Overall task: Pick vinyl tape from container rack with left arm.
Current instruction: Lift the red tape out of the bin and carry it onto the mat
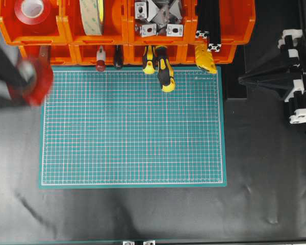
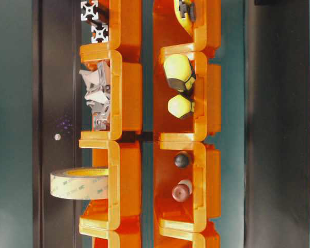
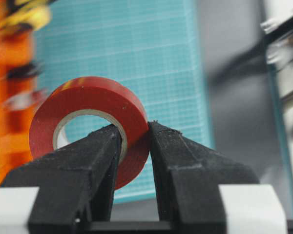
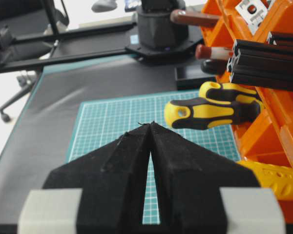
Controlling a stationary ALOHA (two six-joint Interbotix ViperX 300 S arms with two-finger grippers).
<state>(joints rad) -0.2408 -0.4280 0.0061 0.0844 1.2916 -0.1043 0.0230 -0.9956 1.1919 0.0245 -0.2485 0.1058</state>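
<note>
My left gripper [image 1: 26, 77] is at the left edge of the overhead view, blurred, in front of the orange container rack [image 1: 125, 31] and over the mat's left border. It is shut on the red vinyl tape [image 1: 41, 84]. In the left wrist view one finger passes through the white core of the tape [image 3: 88, 95] and the other presses its outer face, at the gripper [image 3: 134, 127]; the roll hangs clear above the mat. My right gripper [image 1: 243, 80] is shut and empty at the right; it also shows in the right wrist view [image 4: 150, 125].
Another red roll [image 1: 32, 9] lies in the rack's top-left bin, beside a cream tape roll [image 1: 92, 15]. Metal brackets [image 1: 158, 18] and black profiles [image 1: 209, 25] fill other bins. Yellow-black screwdrivers [image 1: 164, 71] stick out over the green mat [image 1: 132, 127].
</note>
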